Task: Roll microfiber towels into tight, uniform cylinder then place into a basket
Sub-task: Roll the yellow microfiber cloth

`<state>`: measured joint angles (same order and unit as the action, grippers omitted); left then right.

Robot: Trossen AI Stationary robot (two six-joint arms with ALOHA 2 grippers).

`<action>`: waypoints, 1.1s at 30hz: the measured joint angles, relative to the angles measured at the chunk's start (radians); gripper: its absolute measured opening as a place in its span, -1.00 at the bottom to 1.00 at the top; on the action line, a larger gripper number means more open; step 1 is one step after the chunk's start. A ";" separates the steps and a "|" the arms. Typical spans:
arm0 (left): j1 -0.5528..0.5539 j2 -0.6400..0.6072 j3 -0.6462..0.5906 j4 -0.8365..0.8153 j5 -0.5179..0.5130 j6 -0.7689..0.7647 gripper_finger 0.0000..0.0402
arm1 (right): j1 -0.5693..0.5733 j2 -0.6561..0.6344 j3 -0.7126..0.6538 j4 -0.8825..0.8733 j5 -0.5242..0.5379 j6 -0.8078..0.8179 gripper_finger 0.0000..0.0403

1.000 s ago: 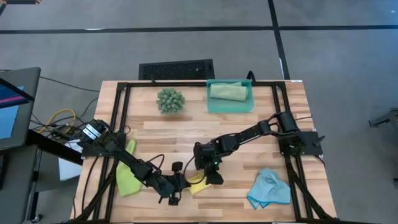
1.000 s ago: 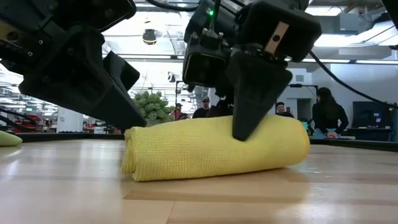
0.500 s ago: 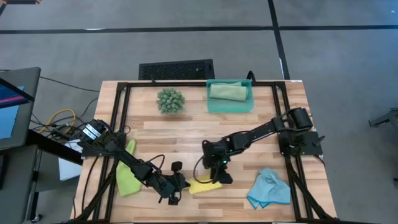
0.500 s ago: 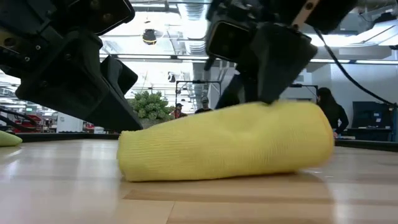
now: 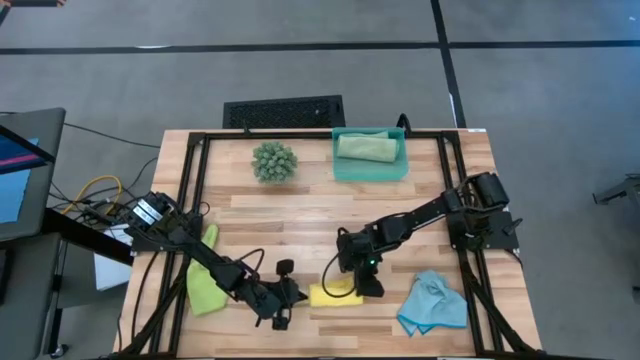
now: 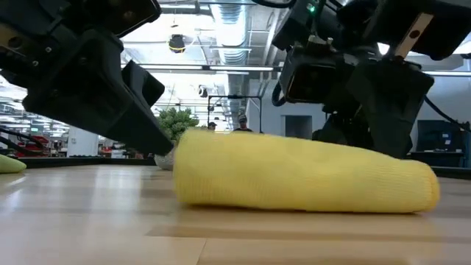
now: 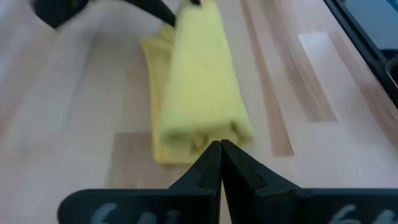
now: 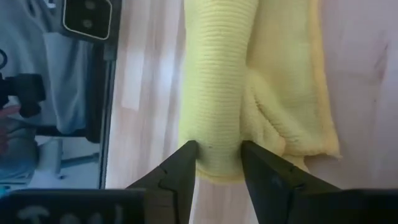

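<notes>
Near the bench's front edge lies the yellow towel, partly rolled, flat on the wood. Right claw pinches one end of the roll between its fingers. Left claw, pressed together, holds nothing; its tips sit just at the roll's other end. At the back, the basket holds a rolled sage towel, with the plant ball to its left. A lime towel lies at the front left under the left arm, and a blue towel sits crumpled at the front right.
</notes>
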<state>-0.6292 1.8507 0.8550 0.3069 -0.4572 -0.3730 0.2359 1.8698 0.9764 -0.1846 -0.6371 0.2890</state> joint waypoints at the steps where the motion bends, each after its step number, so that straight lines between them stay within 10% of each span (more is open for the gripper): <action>1: 0.000 0.000 0.007 0.000 -0.029 0.007 -1.00 | 0.000 0.000 0.000 -0.001 0.011 0.000 -0.28; 7: -0.015 0.000 0.073 0.004 -0.163 0.077 -1.00 | -0.014 0.000 0.001 0.005 0.035 0.001 -0.39; 33: 0.080 0.112 0.088 -0.027 0.008 0.009 -1.00 | -0.055 -0.092 0.002 -0.107 0.130 -0.052 -0.47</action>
<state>-0.5491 1.9629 0.9428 0.2799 -0.4495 -0.3637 0.1804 1.7775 0.9783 -0.2917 -0.5069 0.2367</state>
